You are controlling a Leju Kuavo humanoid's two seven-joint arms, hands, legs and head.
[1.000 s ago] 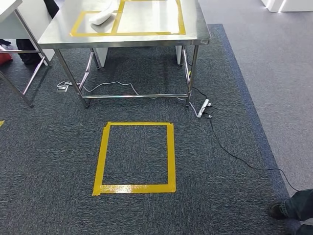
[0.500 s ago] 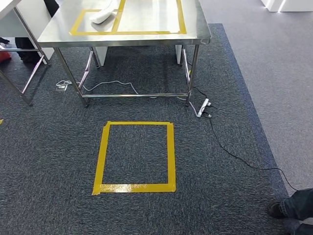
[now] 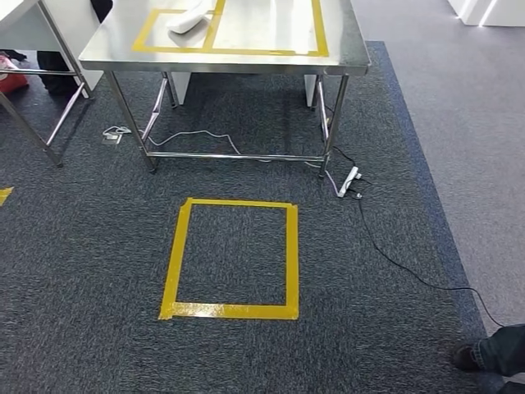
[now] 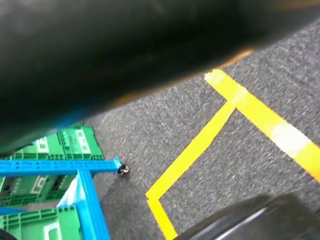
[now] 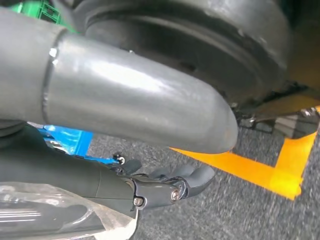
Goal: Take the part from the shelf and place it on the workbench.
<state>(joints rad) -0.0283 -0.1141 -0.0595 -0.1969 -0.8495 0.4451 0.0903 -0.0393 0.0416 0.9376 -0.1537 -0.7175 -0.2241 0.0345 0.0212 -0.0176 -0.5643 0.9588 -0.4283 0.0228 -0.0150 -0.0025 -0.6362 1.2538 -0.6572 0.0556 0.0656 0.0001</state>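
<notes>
We see a steel surface (image 3: 347,57) ahead, marked with a yellow tape outline, and a white part (image 3: 189,18) lies on it across the tape's left section. On the dark carpet before it sits a yellow tape square (image 3: 232,310), with a white power strip (image 3: 349,181) and its black cable near the surface's right leg. A person's shoe (image 3: 463,355) shows at the lower right. In the right wrist view our right hand (image 5: 170,187) hangs with fingers loosely curled around nothing, beside clear plastic wrap (image 5: 49,212). In the left wrist view, green crates (image 4: 56,145) sit in a blue shelf frame (image 4: 81,175); we cannot tell how the left hand stands.
</notes>
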